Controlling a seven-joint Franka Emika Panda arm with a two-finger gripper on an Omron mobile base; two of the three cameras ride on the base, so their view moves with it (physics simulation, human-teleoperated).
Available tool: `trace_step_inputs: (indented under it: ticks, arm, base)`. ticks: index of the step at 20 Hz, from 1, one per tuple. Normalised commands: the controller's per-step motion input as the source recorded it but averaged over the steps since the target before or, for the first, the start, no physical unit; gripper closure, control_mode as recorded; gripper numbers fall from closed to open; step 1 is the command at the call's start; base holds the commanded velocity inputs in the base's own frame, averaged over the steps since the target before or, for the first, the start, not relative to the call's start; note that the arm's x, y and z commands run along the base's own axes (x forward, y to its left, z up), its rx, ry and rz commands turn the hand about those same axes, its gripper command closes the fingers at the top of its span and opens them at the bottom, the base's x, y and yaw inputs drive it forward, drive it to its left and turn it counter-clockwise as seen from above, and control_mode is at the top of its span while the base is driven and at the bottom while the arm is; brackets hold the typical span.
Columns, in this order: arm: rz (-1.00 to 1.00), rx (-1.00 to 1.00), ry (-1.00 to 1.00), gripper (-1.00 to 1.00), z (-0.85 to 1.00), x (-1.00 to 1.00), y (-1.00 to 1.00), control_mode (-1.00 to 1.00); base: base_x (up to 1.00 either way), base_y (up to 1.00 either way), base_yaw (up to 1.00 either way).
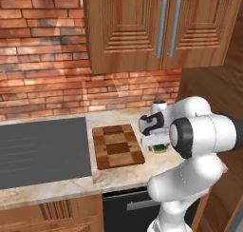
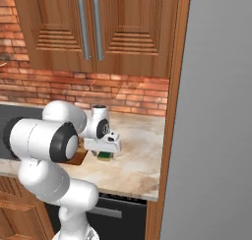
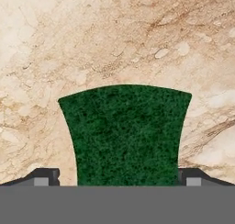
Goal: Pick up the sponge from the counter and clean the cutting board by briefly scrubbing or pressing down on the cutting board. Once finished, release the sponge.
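Observation:
The sponge (image 3: 126, 133) lies dark green side up on the beige marbled counter (image 3: 114, 35), just right of the checkered wooden cutting board (image 1: 117, 145). My gripper (image 3: 118, 177) is low over the sponge, open, with one fingertip on each side of it; the right tip is at its edge and the left tip stands a little off. From the left base, the sponge (image 1: 159, 149) peeks out beneath the hand as a thin green and yellow edge. The right base view shows the sponge (image 2: 104, 157) under the hand and a corner of the cutting board (image 2: 78, 158) behind the arm.
A flat dark grey cooktop (image 1: 42, 150) sits left of the board. Wooden wall cabinets (image 1: 156, 26) hang over the counter, against a brick wall (image 1: 42, 60). A tall grey panel (image 2: 216, 111) closes the counter's right end. The counter's front edge (image 1: 118, 178) runs near the board.

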Motion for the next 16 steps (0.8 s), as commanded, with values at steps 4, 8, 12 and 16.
trace_step_inputs:
  ticks: [4, 8, 12, 16]
  arm:
    - [0.02, 0.00, 0.00, 1.00, -0.25, 0.00, 0.00, -1.00]
    - [0.00, 0.00, -0.03, 1.00, -0.03, -0.25, 0.00, -1.00]
    - [0.00, 0.00, -0.09, 1.00, 0.00, -0.31, 0.00, -1.00]
    - [0.00, 0.00, -0.13, 1.00, 0.18, -0.54, 0.00, -1.00]
  base:
    - [0.00, 0.00, 0.00]
    - [0.00, 0.00, 0.00]
    - [0.00, 0.00, 0.00]
    - [0.00, 0.00, 0.00]
